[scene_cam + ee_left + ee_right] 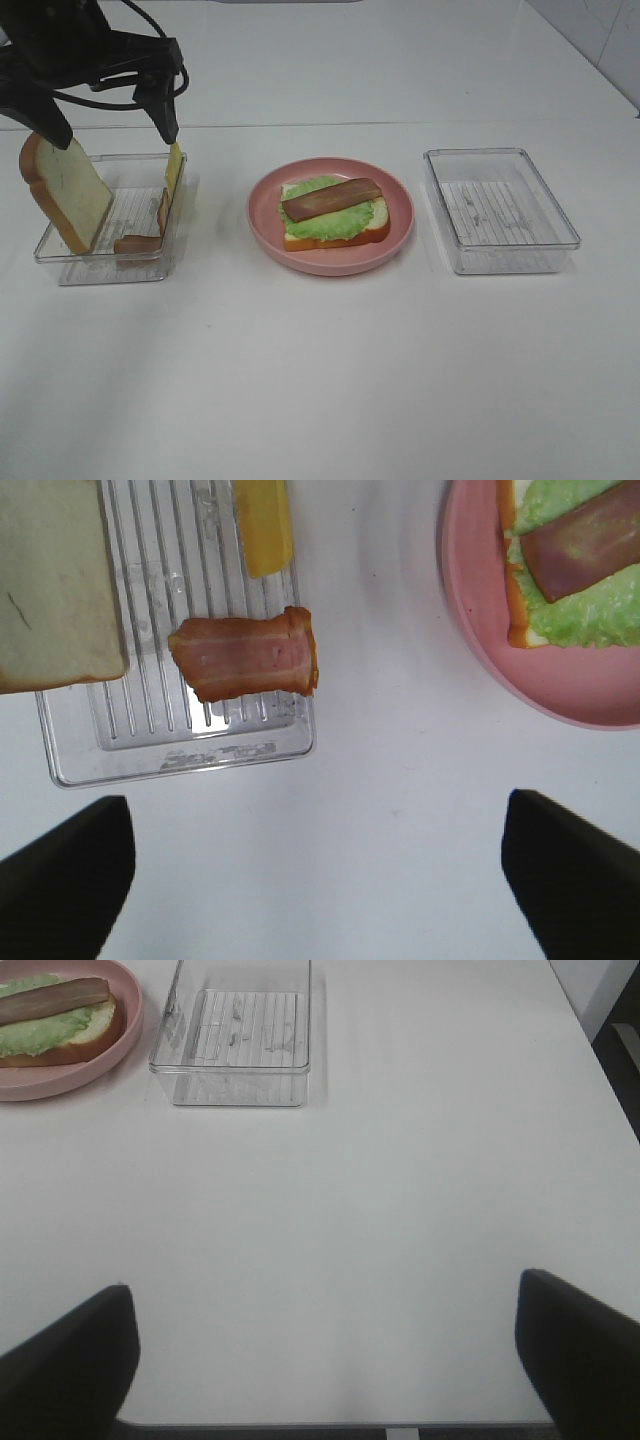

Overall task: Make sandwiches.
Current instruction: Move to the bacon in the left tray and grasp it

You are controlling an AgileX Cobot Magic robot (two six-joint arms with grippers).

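— Nearest first?
— Bare white table point(320, 390). Over its near part, the right gripper point(325, 1355): fingers flung wide, nothing between them.

— And beyond?
— A row of three things across the table. To the left, the left tray point(100, 272), clear plastic with a ribbed floor. At its near end, a loose bacon strip point(245, 658), curled, one end propped up against the wall nearer the plate. To the right, the right tray point(500, 262), also clear, close beside the plate.

— Between the two?
— A round pink plate point(330, 264), and on it the half-built sandwich point(335, 215). From the bottom up: a bottom bread slice point(345, 238) with an orange-brown crust, ruffled green lettuce point(325, 225) spilling past its edges, and a top bacon strip point(330, 198) laid slantwise across the lettuce.

— Further back in the left tray?
— A yellow cheese slice point(174, 168), standing on edge against the wall nearer the plate. At the opposite side, a thick spare bread slice point(68, 195), tilted, poking well above the rim.

— And the other hand?
— Farthest back, above that tray: the left gripper point(108, 135), pointing down, spread wide, gripping nothing. One fingertip close over the spare bread slice, the other right at the top edge of the cheese slice. Touching or just short of it: cannot tell.
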